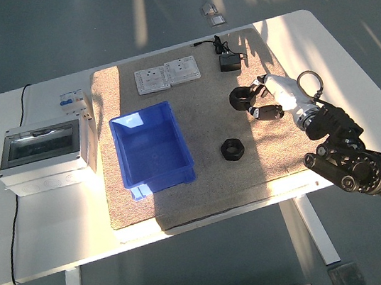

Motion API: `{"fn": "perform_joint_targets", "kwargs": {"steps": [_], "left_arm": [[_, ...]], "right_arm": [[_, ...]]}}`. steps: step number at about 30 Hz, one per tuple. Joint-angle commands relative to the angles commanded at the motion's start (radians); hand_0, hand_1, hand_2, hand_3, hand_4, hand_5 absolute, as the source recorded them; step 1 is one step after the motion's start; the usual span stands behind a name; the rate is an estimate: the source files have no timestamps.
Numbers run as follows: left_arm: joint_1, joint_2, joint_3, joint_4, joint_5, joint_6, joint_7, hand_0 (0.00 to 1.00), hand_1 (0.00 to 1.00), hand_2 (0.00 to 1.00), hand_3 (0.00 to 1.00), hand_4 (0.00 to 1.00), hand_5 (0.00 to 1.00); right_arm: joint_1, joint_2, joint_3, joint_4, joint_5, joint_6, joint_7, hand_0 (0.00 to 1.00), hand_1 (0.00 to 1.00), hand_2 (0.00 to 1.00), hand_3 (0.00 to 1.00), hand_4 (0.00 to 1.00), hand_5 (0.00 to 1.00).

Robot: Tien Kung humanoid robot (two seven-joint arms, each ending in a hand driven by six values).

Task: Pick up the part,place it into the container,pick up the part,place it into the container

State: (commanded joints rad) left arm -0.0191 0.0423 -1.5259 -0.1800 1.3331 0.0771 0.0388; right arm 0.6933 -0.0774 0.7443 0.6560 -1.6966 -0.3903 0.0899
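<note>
A black hex nut (240,97) sits tilted in the fingers of my right hand (257,102), just above the brown mat (211,182) at its right side. My black fingers (270,111) curl round the nut's right edge. A second black nut (232,149) lies flat on the mat, nearer the table's front. The blue container (125,157) stands open and empty on the mat's left half, well to the left of my hand. My left arm does not show.
A grey electrical box (42,157) with a clear lid stands at the table's left, a small breaker (73,101) behind it. Two white socket plates (167,75) and a black adapter (229,62) with its cable lie at the mat's far edge.
</note>
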Motion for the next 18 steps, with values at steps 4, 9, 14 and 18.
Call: {"fn": "perform_joint_targets", "kwargs": {"steps": [4,9,14,18], "left_arm": [[0.000,0.000,0.001,0.000,-0.003,0.001,-0.001,0.715,0.705,0.685,0.787,0.808,0.743],[0.001,-0.001,0.003,0.000,-0.005,0.001,-0.001,0.715,0.704,0.682,0.786,0.810,0.737],[0.002,-0.005,0.005,0.000,-0.005,0.001,0.000,0.715,0.704,0.682,0.786,0.810,0.735],[0.002,-0.007,0.011,0.000,-0.012,0.003,0.000,0.715,0.704,0.682,0.786,0.810,0.735]], "right_arm": [[-0.009,-0.010,0.022,0.025,0.048,-0.009,0.009,0.745,0.580,0.401,0.460,0.454,0.002],[-0.023,-0.021,0.030,0.046,0.104,-0.012,0.012,0.746,0.581,0.401,0.460,0.454,0.002],[-0.060,-0.045,0.044,0.102,0.129,-0.014,0.010,0.747,0.580,0.403,0.458,0.451,0.002],[-0.128,-0.082,0.088,0.189,0.126,-0.013,0.007,0.747,0.580,0.403,0.458,0.451,0.002]]}}
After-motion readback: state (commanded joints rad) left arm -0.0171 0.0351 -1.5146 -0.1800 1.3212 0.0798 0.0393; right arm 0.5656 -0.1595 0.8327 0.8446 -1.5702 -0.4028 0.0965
